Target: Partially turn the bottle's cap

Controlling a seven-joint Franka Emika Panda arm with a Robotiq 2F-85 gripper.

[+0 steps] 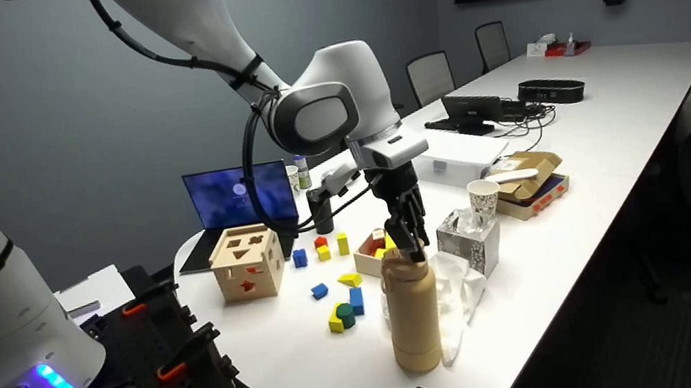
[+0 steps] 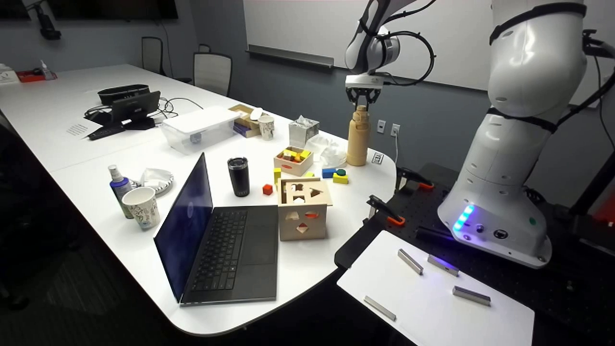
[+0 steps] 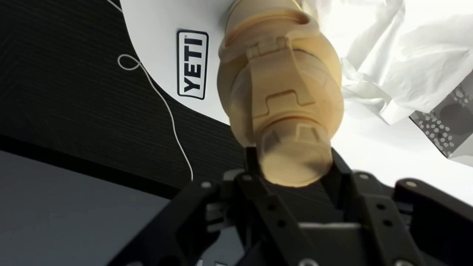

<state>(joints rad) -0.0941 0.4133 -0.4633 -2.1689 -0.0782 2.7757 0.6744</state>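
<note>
Atop the upright tan bottle, my fingers hold the cap, one finger against each side.

Directly beneath my gripper the bottle stands upright, a tall tan cylinder tapering to a narrower neck. Its cap, rounded, flat on top and the same tan, is on the bottle, held between my fingers, one against either side.
</note>
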